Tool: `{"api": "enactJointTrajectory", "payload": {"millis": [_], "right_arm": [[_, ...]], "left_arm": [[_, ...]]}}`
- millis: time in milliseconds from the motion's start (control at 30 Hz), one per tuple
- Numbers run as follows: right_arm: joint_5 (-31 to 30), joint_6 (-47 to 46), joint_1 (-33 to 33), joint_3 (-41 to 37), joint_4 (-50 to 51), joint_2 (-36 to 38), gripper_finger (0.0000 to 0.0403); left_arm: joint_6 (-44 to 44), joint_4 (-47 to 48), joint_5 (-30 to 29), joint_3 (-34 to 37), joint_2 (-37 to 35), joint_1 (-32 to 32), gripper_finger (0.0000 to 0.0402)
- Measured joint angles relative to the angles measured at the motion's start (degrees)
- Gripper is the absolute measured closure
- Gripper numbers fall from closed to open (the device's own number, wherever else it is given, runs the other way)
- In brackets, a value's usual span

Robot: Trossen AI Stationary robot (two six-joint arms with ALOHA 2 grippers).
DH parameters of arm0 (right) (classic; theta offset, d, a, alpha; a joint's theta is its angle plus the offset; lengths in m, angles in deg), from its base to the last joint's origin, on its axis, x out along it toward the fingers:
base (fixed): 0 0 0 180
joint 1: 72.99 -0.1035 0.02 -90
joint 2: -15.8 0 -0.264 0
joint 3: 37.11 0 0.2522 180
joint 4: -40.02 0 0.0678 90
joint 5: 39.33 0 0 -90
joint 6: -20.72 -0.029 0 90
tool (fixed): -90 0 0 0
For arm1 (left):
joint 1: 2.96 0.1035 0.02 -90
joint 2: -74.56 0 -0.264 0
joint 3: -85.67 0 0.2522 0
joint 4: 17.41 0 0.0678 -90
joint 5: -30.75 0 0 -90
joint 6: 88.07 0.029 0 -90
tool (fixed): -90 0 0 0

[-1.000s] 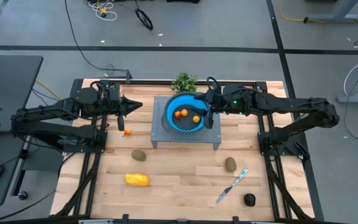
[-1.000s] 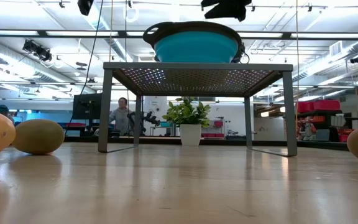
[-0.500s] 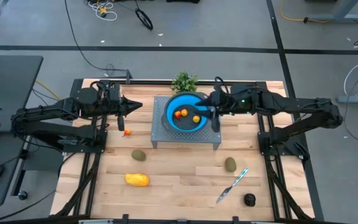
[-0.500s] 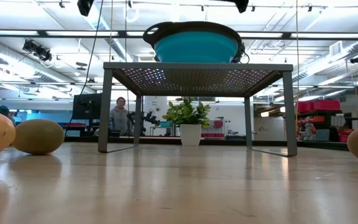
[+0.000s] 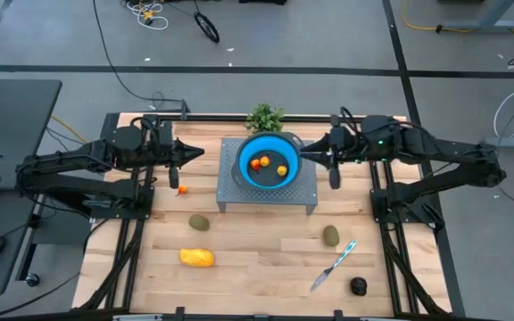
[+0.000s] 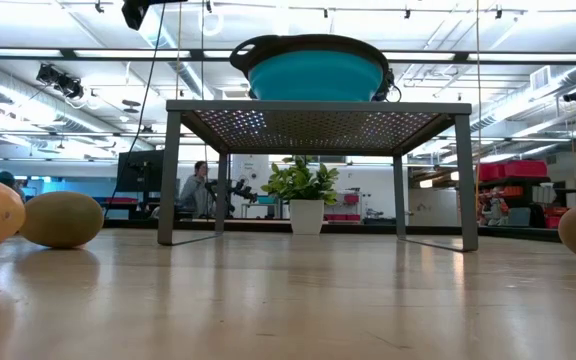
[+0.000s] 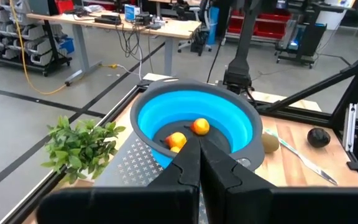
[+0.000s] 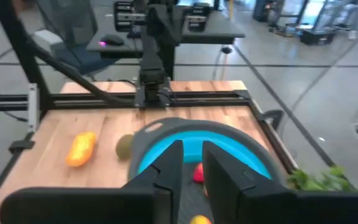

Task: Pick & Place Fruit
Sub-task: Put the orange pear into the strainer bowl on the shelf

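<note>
A blue bowl stands on a grey perforated stand and holds three small orange fruits. On the table lie one small orange fruit, two olive-brown ovals, a yellow-orange oblong and a near-black round one. My left gripper is shut and empty, left of the bowl and pointing at it. My right gripper is open by a narrow gap and empty, just right of the bowl's rim.
A silver knife with a light-blue handle lies near the right olive oval. A green plant sprig stands behind the stand at the far edge. Bare wood lies between the stand and the near edge. A person shows in the room beyond.
My right gripper has drawn back from above the bowl's right side toward the table's right edge, and has left the top of the low view. The three fruits in the bowl lie as before.
</note>
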Motion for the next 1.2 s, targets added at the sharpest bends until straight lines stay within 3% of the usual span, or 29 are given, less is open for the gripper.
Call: {"api": "enactJointTrajectory", "payload": {"millis": [567, 1200], "right_arm": [[-0.88, 0.57, 0.0, 0.02, 11.0, 14.75, 0.0391], [-3.48, 0.98, 0.0, 0.01, 16.57, 23.23, 0.0396]], "left_arm": [[-0.13, 0.02, 0.0, 0.0, 0.0, 0.0, 0.0399], [-0.1, 0.09, 0.0, 0.0, 0.0, 0.02, 0.0399]]}}
